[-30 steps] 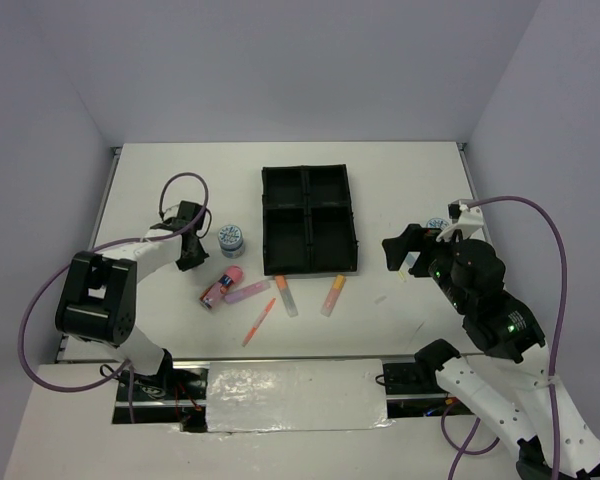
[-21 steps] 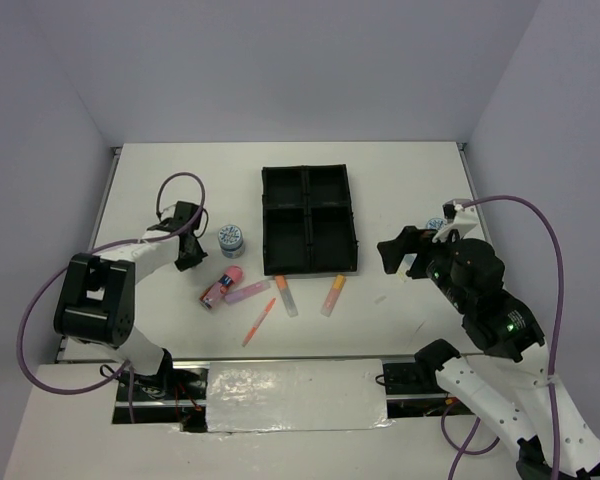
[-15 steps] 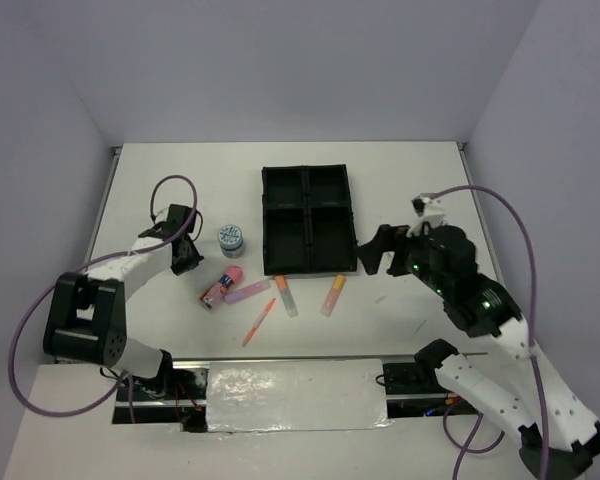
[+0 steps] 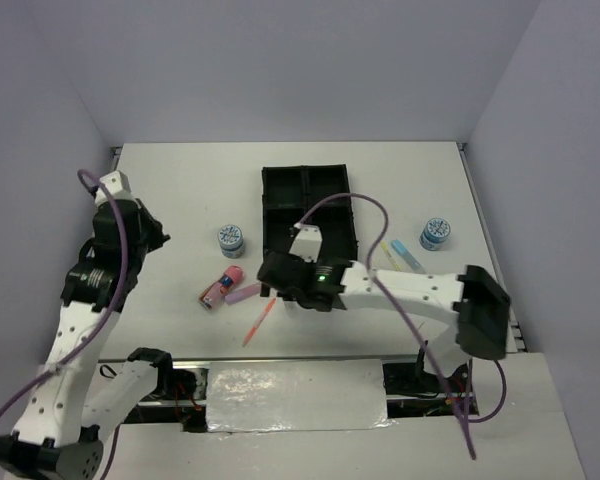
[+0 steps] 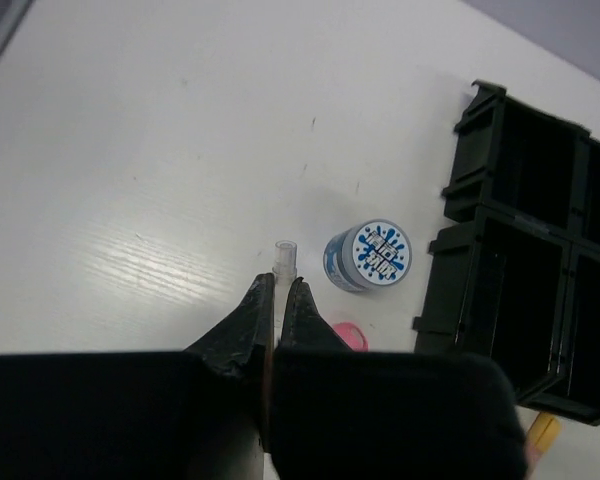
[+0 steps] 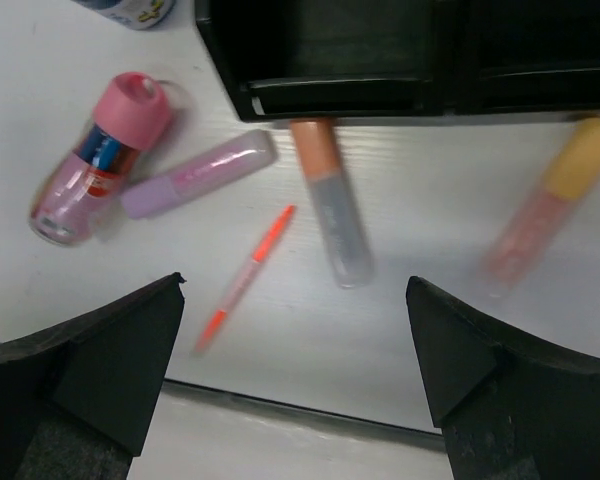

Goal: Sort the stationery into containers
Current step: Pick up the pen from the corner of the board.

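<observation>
1. The right gripper [image 6: 295, 290] hangs over the loose items with its jaws spread wide, one at 9 o'clock and one at 3 o'clock in the wrist view, holding nothing.
2. The orange-capped marker [image 6: 327, 205] lies on the table between those jaws, slightly toward 12 o'clock. Its long axis runs 12 to 6, and its cap touches the near wall of the tray [image 6: 340, 98]. A close would therefore cross its narrow width.
3. The thin orange pen [image 6: 246, 274] lies just beside it at 8 o'clock, slanting 1 to 7. The purple marker [image 6: 198, 174] and pink tube [image 6: 95, 165] are at 10 o'clock, and the yellow-capped marker [image 6: 552, 195] at 2.
4. The right arm is the nearer one, stretched from its base across toward 9 o'clock with the wrist facing down.
5. The left gripper [image 5: 277, 288] is pressed together, raised to the left of the blue-and-white jar. A pale tip shows past its fingers, and I cannot tell if it is pinched.
</observation>
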### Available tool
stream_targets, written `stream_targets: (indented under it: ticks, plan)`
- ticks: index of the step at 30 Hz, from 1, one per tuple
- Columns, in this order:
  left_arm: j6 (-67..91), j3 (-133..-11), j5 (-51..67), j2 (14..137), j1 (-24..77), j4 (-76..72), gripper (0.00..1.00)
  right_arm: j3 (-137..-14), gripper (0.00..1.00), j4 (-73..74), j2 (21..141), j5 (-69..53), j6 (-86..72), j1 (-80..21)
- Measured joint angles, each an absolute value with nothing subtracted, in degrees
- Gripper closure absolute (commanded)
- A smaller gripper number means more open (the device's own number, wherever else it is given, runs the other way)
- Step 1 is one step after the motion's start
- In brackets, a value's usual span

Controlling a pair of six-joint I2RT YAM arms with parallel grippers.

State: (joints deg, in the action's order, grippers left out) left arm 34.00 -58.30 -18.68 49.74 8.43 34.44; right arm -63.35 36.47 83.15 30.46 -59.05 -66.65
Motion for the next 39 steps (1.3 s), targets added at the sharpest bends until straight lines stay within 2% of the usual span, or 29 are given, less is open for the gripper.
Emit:
stream_targets:
  ticks: [9, 20, 28, 31, 32, 34, 37, 38, 39]
  plan:
    - [28.3, -56.2, -25.3, 35.4, 8.4, 34.7, 1.00, -86.3, 0.06, 43.7, 111.4, 34.5, -70.6, -72.9]
    - [28.2, -51.7, -30.5, 30.0, 14.7, 35.8, 1.00, -89.8, 0.16, 51.1, 118.7, 33.2, -76.6, -75.1]
    - [28.3, -51.7, -32.1, 29.4, 16.0, 35.9, 1.00, -87.3, 0.42, 50.7, 120.2, 31.9, -79.7, -75.6]
    - [28.3, -51.7, -32.4, 29.1, 16.3, 35.9, 1.00, -86.3, 0.58, 50.2, 119.5, 31.5, -79.5, -75.6]
    - [28.3, -51.7, -32.5, 29.0, 16.3, 35.9, 1.00, -85.7, 0.68, 49.8, 119.2, 31.3, -79.3, -75.6]
    - [28.3, -51.7, -32.8, 29.0, 16.4, 35.9, 1.00, -84.2, 0.78, 48.9, 118.2, 31.0, -78.7, -75.6]
    - [28.3, -51.7, -33.0, 29.0, 16.4, 36.0, 1.00, -82.5, 0.83, 47.6, 117.1, 30.7, -78.1, -75.5]
    - [28.3, -51.7, -33.1, 29.0, 16.4, 36.0, 1.00, -82.0, 1.00, 47.1, 116.7, 30.7, -78.0, -75.5]
    - [28.3, -51.7, -33.2, 29.0, 16.4, 36.0, 1.00, -81.5, 1.00, 46.6, 116.4, 30.7, -77.8, -75.5]
